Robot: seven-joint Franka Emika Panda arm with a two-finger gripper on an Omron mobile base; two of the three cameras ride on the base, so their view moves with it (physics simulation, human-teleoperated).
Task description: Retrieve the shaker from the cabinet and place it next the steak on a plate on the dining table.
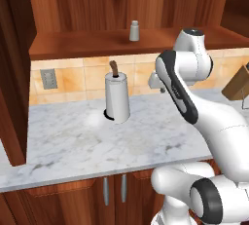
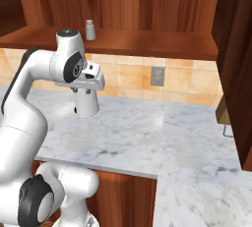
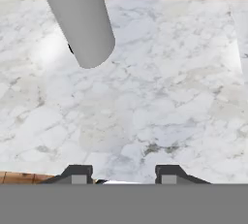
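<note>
The small grey shaker [image 1: 134,30] [image 2: 90,30] stands upright on the open shelf of the dark reddish-brown cabinet [image 1: 78,44] [image 2: 157,43]. My gripper [image 3: 122,177] hangs well below the shelf, pointing down at the marble counter. Its two fingertips [image 3: 77,173] stand apart with nothing between them, so it is open. In the right base view the hand [image 2: 89,79] sits below and slightly in front of the shaker. The steak, the plate and the dining table are out of view.
A tall white paper-towel roll [image 1: 117,97] [image 3: 80,22] stands on the wall counter [image 1: 68,141] just beyond the hand. A wooden knife block [image 1: 238,83] is at the right. Cabinet side walls [image 1: 12,73] [image 2: 236,64] flank the counter.
</note>
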